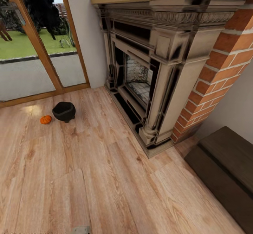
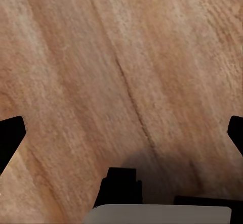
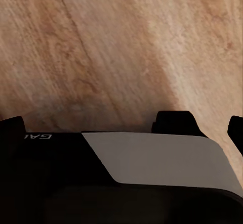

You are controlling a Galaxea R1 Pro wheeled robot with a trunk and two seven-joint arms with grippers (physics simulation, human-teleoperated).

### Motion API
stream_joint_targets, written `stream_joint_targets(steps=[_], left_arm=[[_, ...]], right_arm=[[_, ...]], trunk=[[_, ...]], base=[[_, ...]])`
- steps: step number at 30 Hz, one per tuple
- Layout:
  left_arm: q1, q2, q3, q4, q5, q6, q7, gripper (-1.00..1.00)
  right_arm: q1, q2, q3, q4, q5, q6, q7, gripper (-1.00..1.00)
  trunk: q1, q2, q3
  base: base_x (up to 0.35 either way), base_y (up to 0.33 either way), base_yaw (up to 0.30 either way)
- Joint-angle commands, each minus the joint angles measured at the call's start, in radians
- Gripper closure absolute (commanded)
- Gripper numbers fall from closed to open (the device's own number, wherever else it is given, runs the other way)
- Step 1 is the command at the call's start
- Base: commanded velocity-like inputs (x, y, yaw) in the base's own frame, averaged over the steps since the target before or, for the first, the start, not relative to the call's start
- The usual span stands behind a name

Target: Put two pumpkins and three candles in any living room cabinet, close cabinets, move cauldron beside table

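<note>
Black cauldron [image 1: 64, 111] (pumpkin [image 1: 45, 119] beside), fireplace [image 1: 147, 72] nearby

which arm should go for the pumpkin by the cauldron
Left, probably. The pumpkin lies on the floor at the head view's left, just left of the cauldron. Both are far off, so the base must drive closer first.

Left tool [image 2: 121, 133]: both fingertips are cut by the side edges of the left wrist view, so only dark corners show, wide apart over the floor [image 2: 126, 57]. Right tool [image 3: 121, 128]: its fingertips are likewise cropped at the frame edges, and the robot's own dark body hides the floor beneath them. Cabinet [image 1: 225, 170]: cut off by the head view's right and lower edges; its front is unseen. Pumpkin [image 1: 45, 119]: beside the cauldron [image 1: 64, 111], too small for its stem to be made out.
</note>
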Motion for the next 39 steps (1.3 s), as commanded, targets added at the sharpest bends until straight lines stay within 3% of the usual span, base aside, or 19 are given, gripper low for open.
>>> stream_joint_targets(steps=[1, 39], left_arm=[[0.000, 0.000, 0.000, 0.000, 0.000, 0.000, 0.000, -1.00], [0.000, 0.000, 0.000, 0.000, 0.000, 0.000, 0.000, -1.00]], right_arm=[[0.000, 0.000, 0.000, 0.000, 0.000, 0.000, 0.000, -1.00], [0.000, -0.003, 0.000, -0.002, -0.001, 0.001, 0.000, -1.00]], trunk=[[0.000, 0.000, 0.001], [0.000, 0.000, 0.041]], base=[[0.000, 0.000, 0.220], [0.000, 0.000, 0.215]])
